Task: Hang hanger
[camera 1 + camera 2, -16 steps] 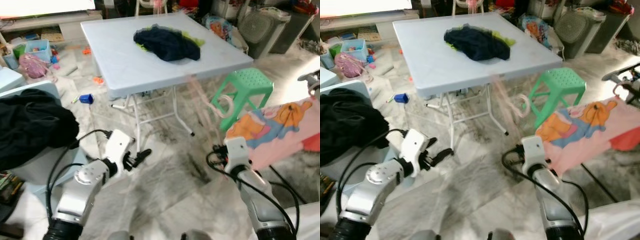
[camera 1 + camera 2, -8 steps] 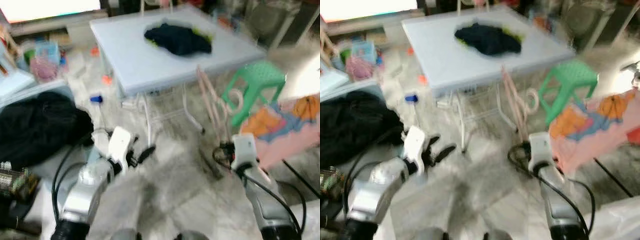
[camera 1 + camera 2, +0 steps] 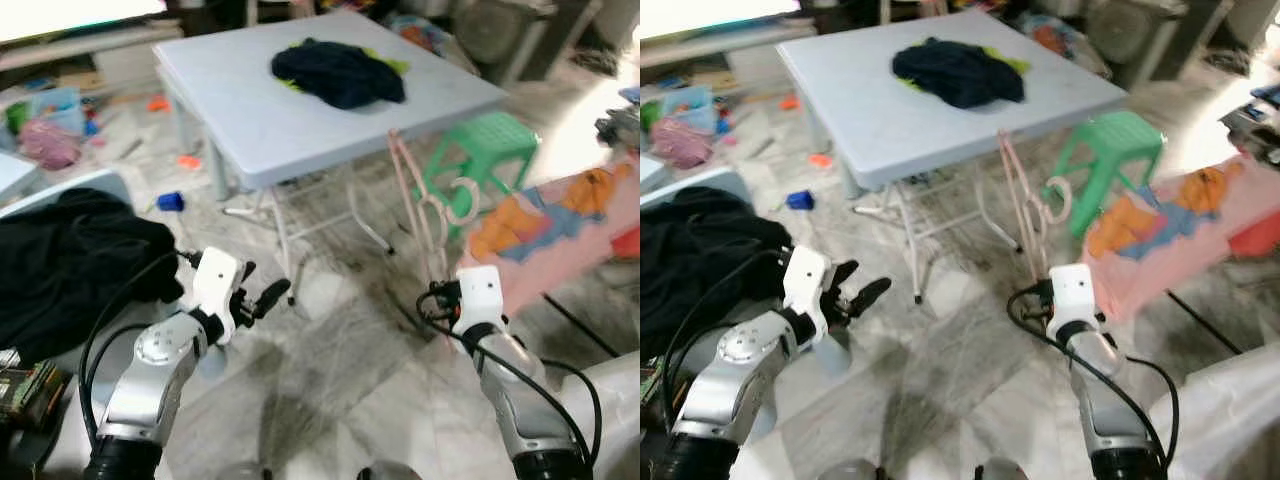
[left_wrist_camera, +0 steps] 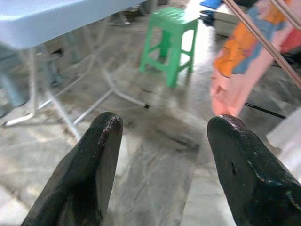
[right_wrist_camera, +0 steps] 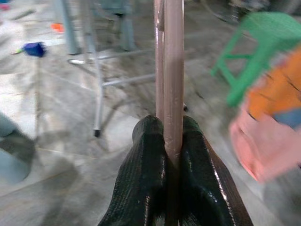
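Note:
A pale pink hanger (image 3: pixel 420 215) stands upright in front of me, its hook (image 3: pixel 462 203) curling toward the green stool. My right gripper (image 3: pixel 438 300) is shut on the hanger's lower end. In the right wrist view both black fingers (image 5: pixel 148 155) press against the pink bar (image 5: pixel 173 70), which runs straight away from them. My left gripper (image 3: pixel 260 285) hovers high over the marble floor to the left, open and holding nothing. In the left wrist view its fingers (image 4: pixel 94 165) stand wide apart.
A light blue folding table (image 3: pixel 240 110) stands ahead with a dark garment (image 3: pixel 338 72) on it. A green stool (image 3: pixel 485 135) is beside it on the right. A pink cartoon-print cloth (image 3: pixel 560 215) hangs at far right. Black clothes (image 3: pixel 70 260) are piled on the left.
The camera has shifted and the blur has cleared. The right gripper keeps its hold on the hanger, which now stands a little higher and nearer the table edge. The left gripper stays open.

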Controlling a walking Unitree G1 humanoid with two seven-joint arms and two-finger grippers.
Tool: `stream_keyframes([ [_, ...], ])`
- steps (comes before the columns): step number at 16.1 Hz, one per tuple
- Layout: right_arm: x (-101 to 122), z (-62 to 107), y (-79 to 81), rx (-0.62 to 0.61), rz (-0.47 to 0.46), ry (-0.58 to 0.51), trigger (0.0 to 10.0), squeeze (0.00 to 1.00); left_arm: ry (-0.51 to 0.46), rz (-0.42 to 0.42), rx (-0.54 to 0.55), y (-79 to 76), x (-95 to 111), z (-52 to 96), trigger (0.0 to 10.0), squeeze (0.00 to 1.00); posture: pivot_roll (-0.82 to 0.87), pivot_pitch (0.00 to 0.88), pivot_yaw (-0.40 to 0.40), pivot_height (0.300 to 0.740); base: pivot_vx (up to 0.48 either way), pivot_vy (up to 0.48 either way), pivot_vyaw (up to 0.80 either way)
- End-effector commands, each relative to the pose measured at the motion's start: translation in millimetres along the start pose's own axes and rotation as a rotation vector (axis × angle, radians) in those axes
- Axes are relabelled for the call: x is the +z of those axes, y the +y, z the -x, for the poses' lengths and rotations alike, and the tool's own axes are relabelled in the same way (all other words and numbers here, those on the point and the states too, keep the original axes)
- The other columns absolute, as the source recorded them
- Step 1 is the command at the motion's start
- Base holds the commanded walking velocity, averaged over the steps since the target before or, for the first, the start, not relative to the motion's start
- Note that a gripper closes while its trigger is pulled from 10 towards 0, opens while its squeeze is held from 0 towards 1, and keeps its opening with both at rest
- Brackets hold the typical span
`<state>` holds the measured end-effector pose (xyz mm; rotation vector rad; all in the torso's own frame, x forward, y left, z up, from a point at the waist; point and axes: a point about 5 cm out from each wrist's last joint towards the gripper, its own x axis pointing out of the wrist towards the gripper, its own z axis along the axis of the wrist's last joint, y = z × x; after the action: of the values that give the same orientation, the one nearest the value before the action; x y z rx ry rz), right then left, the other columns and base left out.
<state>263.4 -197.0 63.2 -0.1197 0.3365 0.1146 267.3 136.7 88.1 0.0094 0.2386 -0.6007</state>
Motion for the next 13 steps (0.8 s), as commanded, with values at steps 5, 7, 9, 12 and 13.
stream_keyframes([
  [5,2.9,2.0,-7.8,-0.048,-0.007,-0.003,10.0,0.0,-0.025,-0.012,-0.048,-7.3,5.2,-5.2,10.0,0.0,-0.02,0.012,-0.009,0.74,0.227,0.392,-0.8],
  [7,2.8,2.2,-7.6,-0.049,-0.005,-0.002,10.0,0.0,-0.025,-0.012,-0.051,-7.9,5.1,-5.1,10.0,0.0,-0.02,0.012,-0.009,0.74,0.315,0.362,-0.8],
  [9,2.5,2.1,-8.1,-0.055,-0.004,-0.002,10.0,0.0,-0.025,-0.01,-0.054,-9.1,4.8,-5.8,10.0,0.0,-0.02,0.012,-0.009,0.74,0.337,0.341,-0.8],
  [12,2.3,2.0,-8.7,-0.061,-0.002,-0.002,10.0,0.0,-0.025,-0.02,-0.061,-10.1,5.3,-6.6,10.0,0.0,-0.02,0.012,-0.009,0.74,0.341,0.338,-0.8],
  [13,2.2,2.1,-8.7,-0.063,-0.002,-0.002,10.0,0.0,-0.026,-0.022,-0.063,-10.6,5.4,-6.7,10.0,0.0,-0.02,0.014,-0.007,0.74,0.364,0.315,-0.8],
])
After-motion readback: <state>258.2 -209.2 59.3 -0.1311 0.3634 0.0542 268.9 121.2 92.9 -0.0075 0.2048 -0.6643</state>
